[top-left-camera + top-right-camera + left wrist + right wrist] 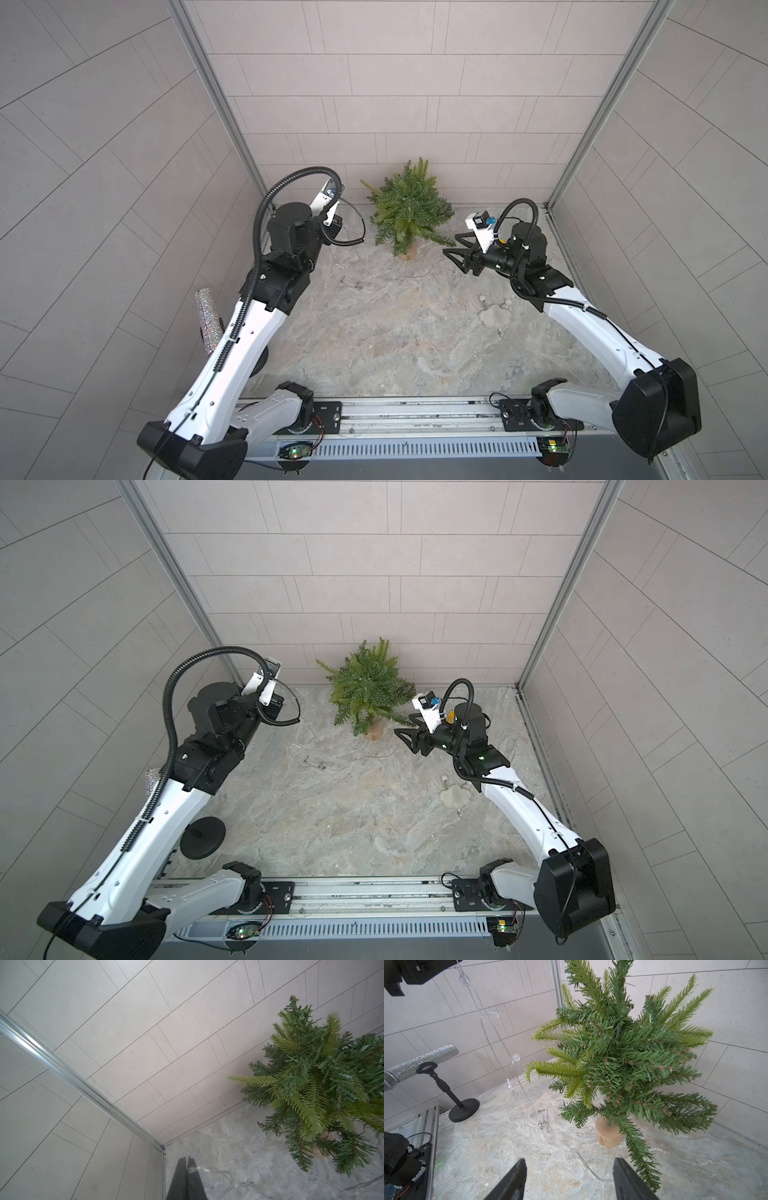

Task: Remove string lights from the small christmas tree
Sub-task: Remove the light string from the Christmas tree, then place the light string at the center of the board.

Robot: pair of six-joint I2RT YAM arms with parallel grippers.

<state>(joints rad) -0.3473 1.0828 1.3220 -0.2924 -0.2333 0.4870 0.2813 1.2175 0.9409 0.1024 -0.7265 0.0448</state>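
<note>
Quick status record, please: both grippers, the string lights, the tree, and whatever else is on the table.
left gripper: shut on the string lights, held high beside the tree
right gripper: open, empty, low over the table in front of the tree
string lights: hang from the left gripper to a clear battery box on the table; wire trails toward the right gripper; no strand visible on the branches
small christmas tree: upright
other: glitter microphone on a stand; white fluffy toy

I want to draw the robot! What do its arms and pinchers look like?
The left arm and right arm are white with chunky black joints. A black ribbed hose runs along each. The left gripper and right gripper are black, thin and pointed.
</note>
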